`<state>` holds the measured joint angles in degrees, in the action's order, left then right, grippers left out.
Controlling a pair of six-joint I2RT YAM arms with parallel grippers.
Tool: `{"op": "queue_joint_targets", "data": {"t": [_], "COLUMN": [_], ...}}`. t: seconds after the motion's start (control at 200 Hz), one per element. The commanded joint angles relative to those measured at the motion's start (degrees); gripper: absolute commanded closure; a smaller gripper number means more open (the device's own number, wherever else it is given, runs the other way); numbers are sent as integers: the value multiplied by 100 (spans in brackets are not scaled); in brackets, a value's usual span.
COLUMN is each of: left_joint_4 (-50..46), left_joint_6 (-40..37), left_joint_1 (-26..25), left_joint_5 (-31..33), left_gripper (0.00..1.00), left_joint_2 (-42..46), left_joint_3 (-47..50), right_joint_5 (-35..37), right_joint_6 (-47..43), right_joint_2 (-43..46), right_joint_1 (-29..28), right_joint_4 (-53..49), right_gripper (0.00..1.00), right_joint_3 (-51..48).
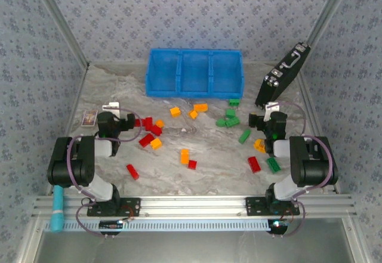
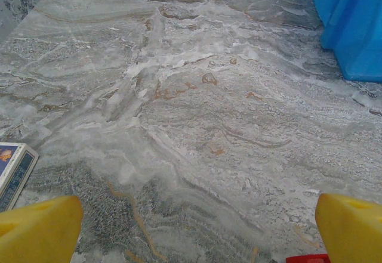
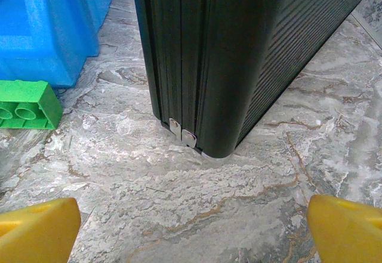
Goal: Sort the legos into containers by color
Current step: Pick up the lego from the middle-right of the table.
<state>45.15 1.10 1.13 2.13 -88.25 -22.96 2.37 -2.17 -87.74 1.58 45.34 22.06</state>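
Facing the desk [image 2: 197,96], left gripper [image 2: 197,233] was wide open, empty. Also open, right gripper [image 3: 191,230] faced the black case [image 3: 239,48]; legos [image 1: 185,155] lay scattered.

A: What encloses the bench?
B: Pale blue-grey wallpaper with a small floral print covers the walls [image 1: 197,12] at the back and on both sides; slanting metal posts [image 1: 59,19] mark the corners.
A: And the surface?
B: A tabletop [image 1: 218,158] in a grey-white marble pattern with rusty veins, evenly lit, edged on the near side by a ribbed aluminium rail [image 1: 197,204].
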Motion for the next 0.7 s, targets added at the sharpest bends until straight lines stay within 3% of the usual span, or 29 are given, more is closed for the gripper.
{"op": "queue_joint_targets", "data": {"t": [0.0, 0.43, 0.505, 0.555, 0.63, 0.7], "left_joint_4": [82, 82, 82, 82, 80, 73], "left_joint_6": [13, 13, 12, 12, 3, 13], "left_joint_1": [-14, -14, -23, -16, -20, -16], "left_joint_5": [-66, -72, -70, -72, -64, -81], "left_gripper": [0, 0, 0, 0, 0, 0], "left_joint_2": [31, 35, 32, 31, 36, 29], "left_joint_3": [-106, -103, -103, -104, -103, -103], "right_joint_5": [103, 232, 962, 1564, 1464, 1465], "right_joint_6": [69, 109, 158, 800, 1726, 2310], "right_joint_2": [56, 158, 956, 1619, 2345, 2870], "right_joint_1": [-18, -30, -208, -253, -120, -155], "right_joint_4": [72, 55, -1082, -2433, -4705, -6132], "right_gripper": [0, 0, 1, 1, 1, 1], "right_joint_3": [51, 69, 397, 868, 1615, 2112]}}
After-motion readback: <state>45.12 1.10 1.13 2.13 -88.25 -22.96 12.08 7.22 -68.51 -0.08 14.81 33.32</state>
